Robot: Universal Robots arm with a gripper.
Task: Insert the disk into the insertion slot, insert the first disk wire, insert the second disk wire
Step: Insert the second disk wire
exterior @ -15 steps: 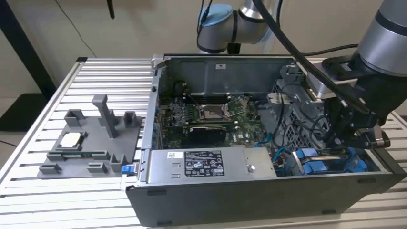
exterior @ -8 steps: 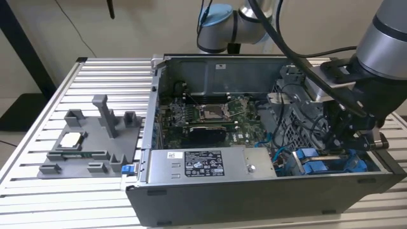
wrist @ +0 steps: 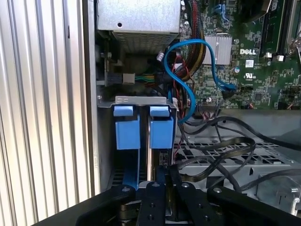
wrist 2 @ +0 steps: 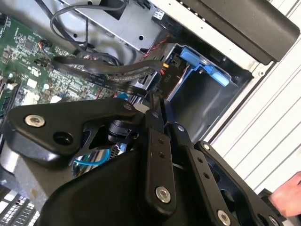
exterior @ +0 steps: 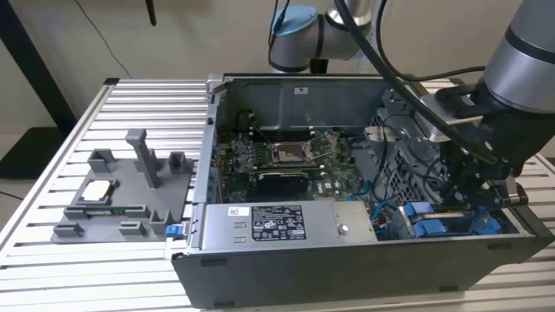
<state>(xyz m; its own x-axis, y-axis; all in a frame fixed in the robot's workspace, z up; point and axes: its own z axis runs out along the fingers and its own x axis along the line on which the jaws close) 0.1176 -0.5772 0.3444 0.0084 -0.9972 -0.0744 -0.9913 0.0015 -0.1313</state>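
The insertion slot (wrist: pixel 141 101), a dark-grey cage with two blue tabs (wrist: pixel 127 128), sits in the open computer case's front corner, at the exterior view's right (exterior: pixel 442 221). Blue caddy plastic stands inside it; the disk's silver body is hidden. My gripper (wrist: pixel 165 173) hangs just above the slot (wrist 2: pixel 197 106), fingers pressed together. In the second wrist view its tips (wrist 2: pixel 157 104) lie against a bundle of black flat wires (wrist 2: pixel 117 70); whether one is pinched cannot be seen. A blue wire (wrist: pixel 188 70) loops from the motherboard toward the slot.
The grey power-supply box (exterior: pixel 277 224) lies along the case's front. The motherboard (exterior: pixel 286 156) fills the middle. A grey fixture tray (exterior: pixel 121 195) with small parts sits at the exterior view's left on the slatted table (exterior: pixel 52 273). A hand (wrist 2: pixel 288 195) shows beside the case.
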